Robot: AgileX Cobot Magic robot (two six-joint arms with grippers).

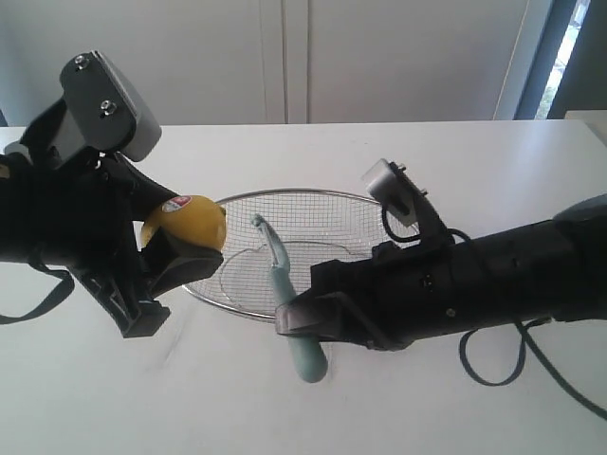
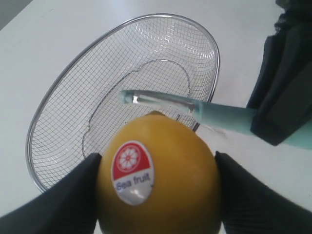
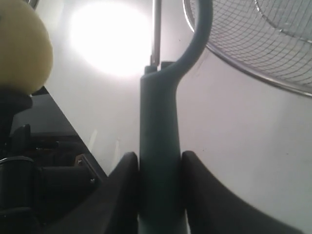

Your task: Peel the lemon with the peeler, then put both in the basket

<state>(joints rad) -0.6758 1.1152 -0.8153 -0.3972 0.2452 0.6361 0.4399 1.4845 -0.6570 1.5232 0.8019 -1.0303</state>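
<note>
Jaws of the left gripper (image 1: 175, 233) clamp the lemon (image 1: 196, 224) from both sides, its red-and-white sticker (image 2: 132, 170) facing the wrist camera. The fruit is held above the white table (image 1: 474, 161) at the left rim of the wire basket (image 1: 313, 192). Opposite, the right gripper (image 1: 305, 319) pinches the pale teal handle of the peeler (image 1: 281, 275). Its curved head and metal blade reach over the basket toward the lemon; whether blade and fruit touch cannot be told.
</note>
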